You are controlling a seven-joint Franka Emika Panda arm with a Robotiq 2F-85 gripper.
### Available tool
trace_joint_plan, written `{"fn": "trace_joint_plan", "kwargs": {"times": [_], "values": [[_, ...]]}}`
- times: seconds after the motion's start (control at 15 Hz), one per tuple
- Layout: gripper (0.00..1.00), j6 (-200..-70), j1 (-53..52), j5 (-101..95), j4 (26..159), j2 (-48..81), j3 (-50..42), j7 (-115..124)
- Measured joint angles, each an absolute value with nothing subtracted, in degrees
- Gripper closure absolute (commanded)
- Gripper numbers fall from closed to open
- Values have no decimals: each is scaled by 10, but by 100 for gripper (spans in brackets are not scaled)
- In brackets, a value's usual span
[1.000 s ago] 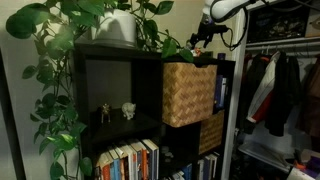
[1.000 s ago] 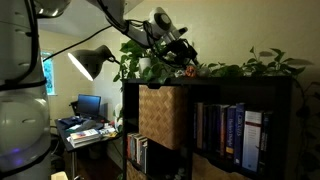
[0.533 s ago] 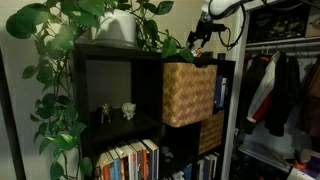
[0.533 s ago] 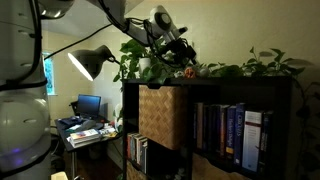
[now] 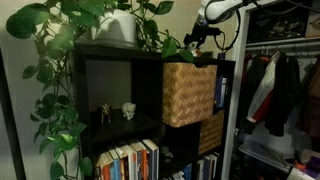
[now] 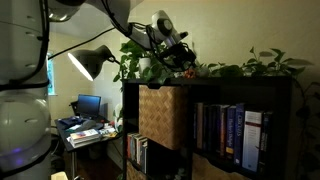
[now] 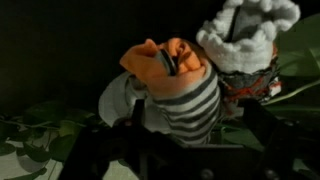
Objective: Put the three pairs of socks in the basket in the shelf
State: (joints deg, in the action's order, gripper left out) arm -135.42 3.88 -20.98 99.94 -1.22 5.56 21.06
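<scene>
The gripper [image 6: 181, 62] hovers over the top of the shelf [image 6: 240, 86]. Its jaws flank the striped, orange-toed sock pair [image 7: 175, 95] directly ahead, but they are open, not clamped on it. A grey-white sock pair [image 7: 243, 38] lies just beyond. The basket [image 5: 188, 92] sits below the gripper, in a compartment. The vine leaves [image 7: 35, 125] crowding the jaws could snag them. A shallow pinch could let the bundle slip behind the shelf.
</scene>
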Motion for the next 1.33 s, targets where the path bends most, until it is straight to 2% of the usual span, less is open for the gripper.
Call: {"fn": "trace_joint_plan", "kwargs": {"times": [0.07,0.13,0.27,0.47,0.8,0.93,1.33], "values": [[21,-1366,39,-210,999,-8,55,205],[29,-1376,39,-210,999,-3,54,200],[36,-1388,38,-210,999,3,51,188],[58,-1386,37,-210,999,8,49,174],[88,-1374,34,-210,999,2,49,147],[92,-1368,31,-210,999,-1,49,139],[92,-1339,16,-210,999,-24,49,121]]}}
